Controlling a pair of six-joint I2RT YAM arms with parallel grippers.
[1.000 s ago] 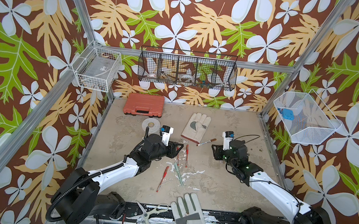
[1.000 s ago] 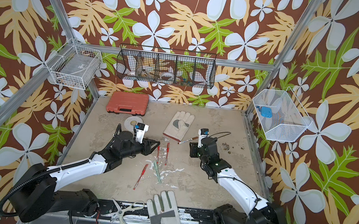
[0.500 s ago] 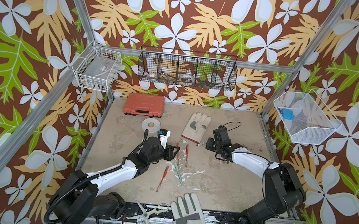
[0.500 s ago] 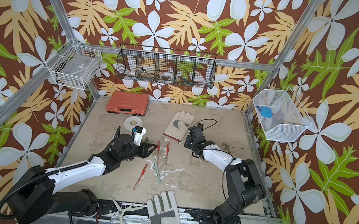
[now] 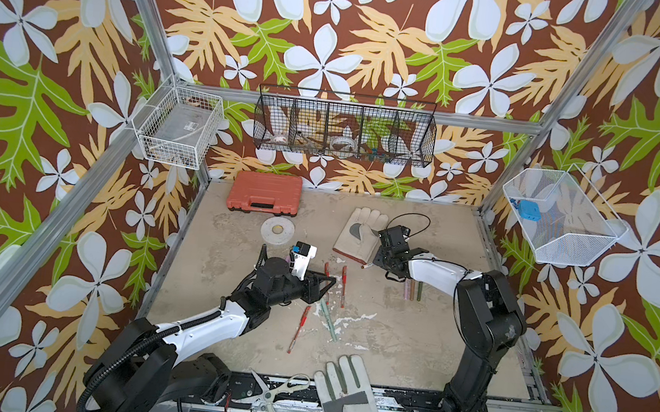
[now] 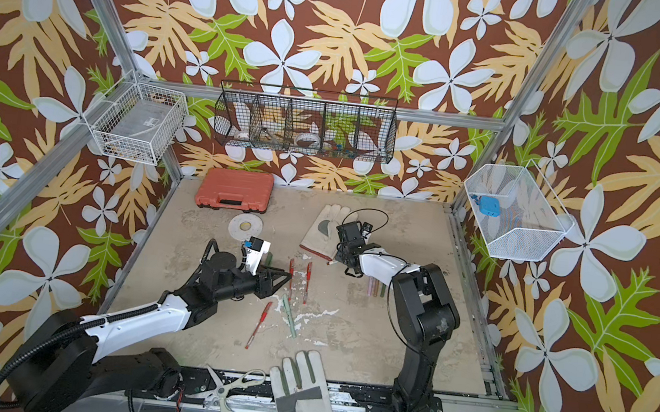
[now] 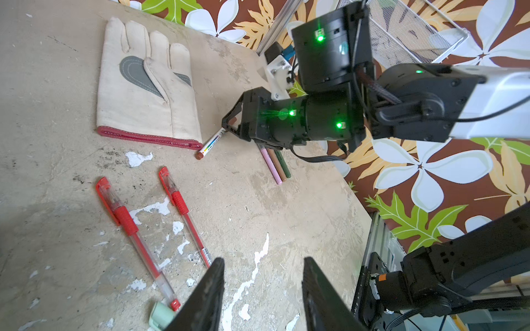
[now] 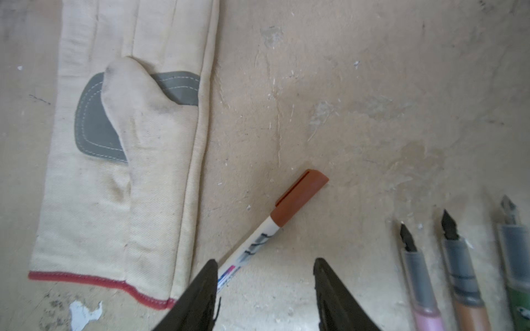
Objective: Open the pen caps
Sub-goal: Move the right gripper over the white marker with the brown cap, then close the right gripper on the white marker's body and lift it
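Observation:
A white marker [image 8: 252, 246] with a brown cap [image 8: 301, 195] lies on the table beside a cream glove [image 8: 129, 172]. My right gripper [image 8: 265, 275] hangs low over its barrel end, open; the barrel runs under one finger, ungripped. In both top views this gripper [image 5: 375, 260] is at the glove's cuff. Pink [image 8: 421, 286], gold [image 8: 464, 286] and dark green [image 8: 516, 272] pens lie beside it with bare nibs. My left gripper [image 7: 262, 286] is open and empty, near two capped red pens [image 7: 126, 217] and a mint cap end [image 7: 160, 315]. A third red pen [image 5: 298, 329] and the mint pen [image 5: 327, 315] lie in front of it.
An orange case [image 5: 264, 199] and a flat tape disc [image 5: 277, 231] sit at the back left. A second glove [image 5: 349, 401] and white-handled scissors [image 5: 275, 393] lie at the front edge. Wire baskets [image 5: 344, 131] hang on the walls.
My right arm has swung left and back to the marker by the glove, and its jaws have opened wider. The left gripper has shifted slightly toward the front.

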